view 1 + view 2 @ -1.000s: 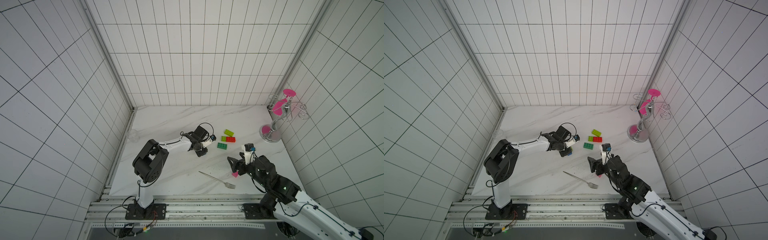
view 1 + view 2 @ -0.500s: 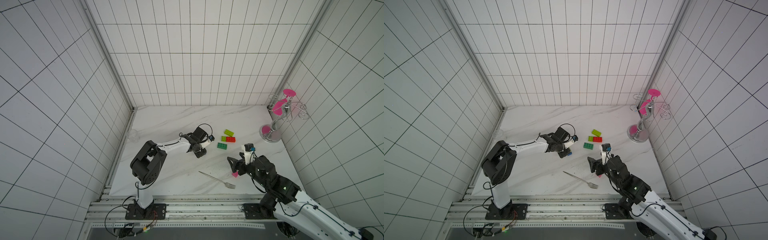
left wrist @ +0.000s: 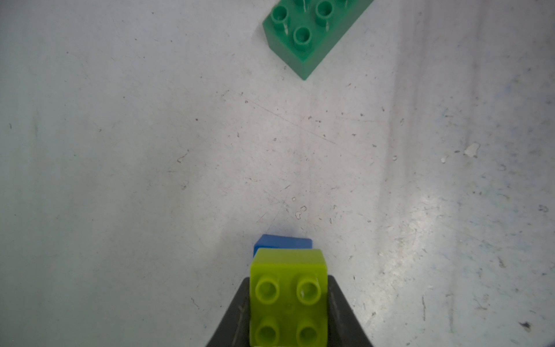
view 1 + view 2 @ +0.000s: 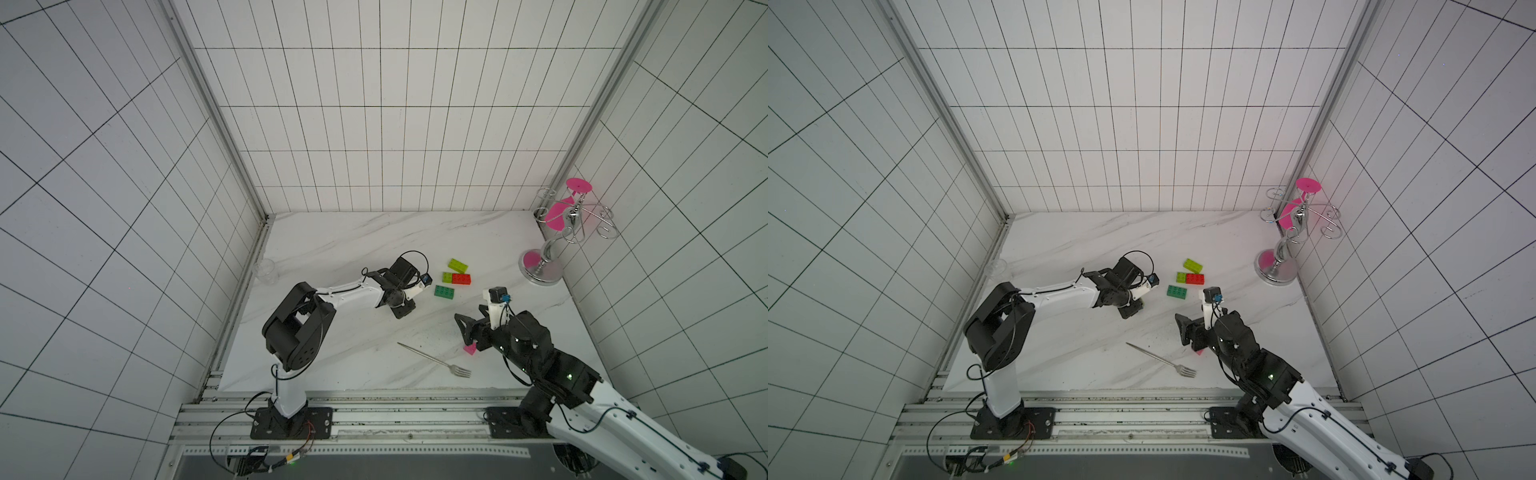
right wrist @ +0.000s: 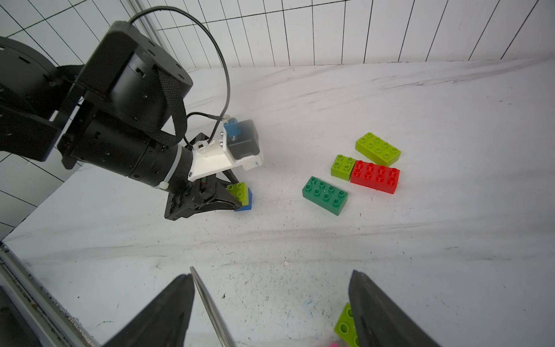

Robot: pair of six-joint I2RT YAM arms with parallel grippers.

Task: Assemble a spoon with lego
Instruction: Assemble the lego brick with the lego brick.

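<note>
Lime-blue stack (image 5: pixel 241 194) clamped in left gripper (image 3: pixel 288 279) | right gripper (image 5: pixel 271 275) released | fork (image 4: pixel 434 361), dark green brick (image 4: pixel 444 291) nearby

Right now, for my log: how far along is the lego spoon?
Done: lime brick stacked on blue brick. In hand: left gripper clamps the lime brick. Left: dark green brick, red brick, long lime brick, pink brick lie loose; right gripper open.
</note>
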